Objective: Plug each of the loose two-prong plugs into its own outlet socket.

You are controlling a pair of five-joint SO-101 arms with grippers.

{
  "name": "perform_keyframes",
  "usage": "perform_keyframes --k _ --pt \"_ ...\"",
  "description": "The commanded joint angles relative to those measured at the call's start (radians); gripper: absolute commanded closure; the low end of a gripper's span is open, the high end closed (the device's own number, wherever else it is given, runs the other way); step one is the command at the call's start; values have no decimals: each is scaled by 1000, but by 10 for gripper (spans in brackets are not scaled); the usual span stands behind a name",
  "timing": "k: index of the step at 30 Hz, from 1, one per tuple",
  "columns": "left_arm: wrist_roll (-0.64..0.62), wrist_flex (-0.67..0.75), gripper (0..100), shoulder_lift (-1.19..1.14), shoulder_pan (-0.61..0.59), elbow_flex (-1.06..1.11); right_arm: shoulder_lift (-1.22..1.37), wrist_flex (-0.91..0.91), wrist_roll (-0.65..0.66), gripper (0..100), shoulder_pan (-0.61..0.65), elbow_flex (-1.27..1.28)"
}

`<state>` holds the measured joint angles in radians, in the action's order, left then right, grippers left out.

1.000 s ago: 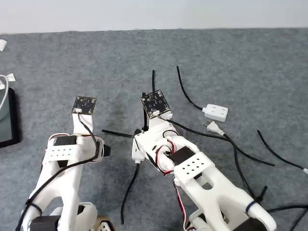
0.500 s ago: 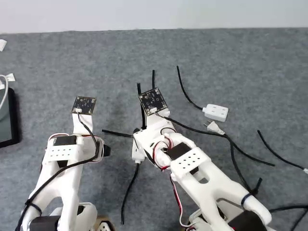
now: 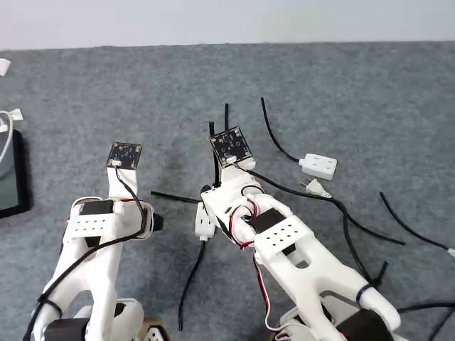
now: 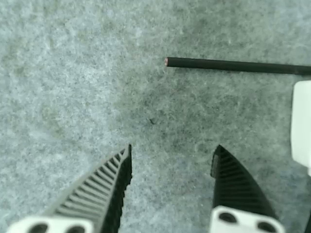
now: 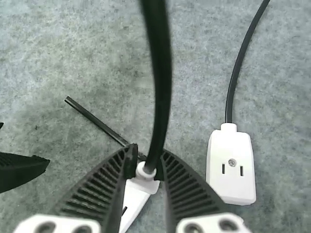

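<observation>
Right hand (image 5: 146, 153) clamped on a white two-prong plug (image 5: 137, 191), its black cord (image 5: 158, 73) rising between the fingers; a white outlet socket (image 5: 231, 167) lies just beside it on the grey table (image 5: 58, 58). Left hand (image 4: 172, 151) partly open, holding nothing, near a loose cord end (image 4: 167, 62). Second socket (image 3: 318, 165) and spare plug (image 3: 317, 188) lie close together, well apart from both hands.

My right gripper (image 5: 147, 153) pinches a white plug (image 5: 137, 193), its black cord rising, just beside a face-up socket (image 5: 231, 167). Farther right, a second plug (image 3: 316, 188) lies flat, just near of a second socket (image 3: 318, 165).
</observation>
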<state>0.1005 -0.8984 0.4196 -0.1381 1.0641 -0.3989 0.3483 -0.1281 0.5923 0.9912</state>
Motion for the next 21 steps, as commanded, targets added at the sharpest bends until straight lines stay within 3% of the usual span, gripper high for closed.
perform_keyframes --k 1,21 --pt "8 20 749 0 -6 -47 2 -15 14 991 -7 -44" --pt "8 21 749 0 -6 -47 -5 -15 -34 991 13 -51"
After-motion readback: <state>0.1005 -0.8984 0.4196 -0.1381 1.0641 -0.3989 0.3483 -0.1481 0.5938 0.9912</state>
